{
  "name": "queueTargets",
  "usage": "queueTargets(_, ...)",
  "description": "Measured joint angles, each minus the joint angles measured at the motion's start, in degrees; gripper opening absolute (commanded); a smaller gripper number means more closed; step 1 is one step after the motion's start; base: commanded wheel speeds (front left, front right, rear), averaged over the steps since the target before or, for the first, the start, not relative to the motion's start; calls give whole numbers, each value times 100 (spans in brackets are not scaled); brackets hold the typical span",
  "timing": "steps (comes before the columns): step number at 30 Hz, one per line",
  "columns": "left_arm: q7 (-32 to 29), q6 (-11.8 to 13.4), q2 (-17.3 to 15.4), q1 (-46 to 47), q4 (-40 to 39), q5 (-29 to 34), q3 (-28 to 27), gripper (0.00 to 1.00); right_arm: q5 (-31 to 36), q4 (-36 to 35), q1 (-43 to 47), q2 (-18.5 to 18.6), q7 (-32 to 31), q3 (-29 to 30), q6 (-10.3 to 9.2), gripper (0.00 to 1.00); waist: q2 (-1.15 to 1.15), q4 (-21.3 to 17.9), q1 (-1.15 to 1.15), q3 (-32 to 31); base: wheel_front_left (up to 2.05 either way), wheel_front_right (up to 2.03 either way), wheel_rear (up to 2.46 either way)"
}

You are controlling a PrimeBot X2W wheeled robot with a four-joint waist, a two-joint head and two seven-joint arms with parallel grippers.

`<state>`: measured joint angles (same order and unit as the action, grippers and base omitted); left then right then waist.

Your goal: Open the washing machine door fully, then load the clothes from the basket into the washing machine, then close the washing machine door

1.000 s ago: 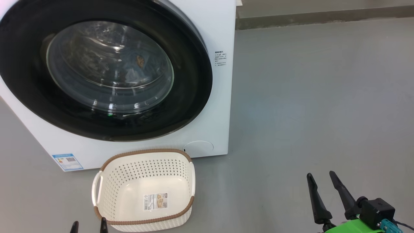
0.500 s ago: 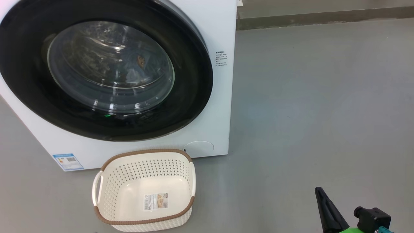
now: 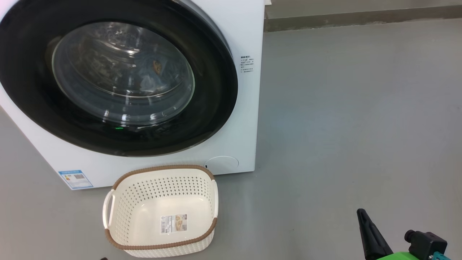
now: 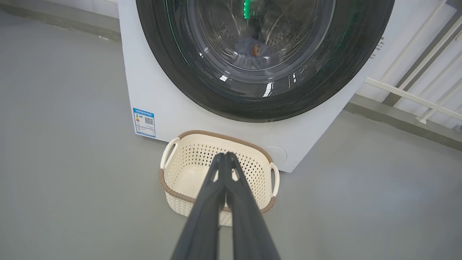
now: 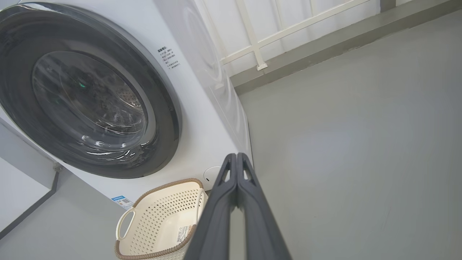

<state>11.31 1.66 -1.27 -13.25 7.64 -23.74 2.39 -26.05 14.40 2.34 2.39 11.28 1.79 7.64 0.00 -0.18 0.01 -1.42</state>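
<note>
Jaws on both arms, apart a second earlier, had come together on nothing. We saw the washing machine door (image 3: 119, 77) shut at upper left, the clothes (image 3: 153, 68) behind its glass, the basket (image 3: 162, 187) empty on the floor (image 3: 343, 126) below; we judged the task finished.

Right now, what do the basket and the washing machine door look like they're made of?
The basket: likely moulded plastic, matte cream, given its even punched holes; brown rim imitates weaving. The washing machine door: glossy black rim, probably plastic, around a clear bowl, seemingly glass from its sharp reflections.
</note>
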Motion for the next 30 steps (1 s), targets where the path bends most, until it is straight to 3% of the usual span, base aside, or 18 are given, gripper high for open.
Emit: queueTargets(30,-450,-252,-71,458,210,-2051,-103,0,-1944,26,-140,0,-524,159,0,0,0,5,-1,47,0,0,0)
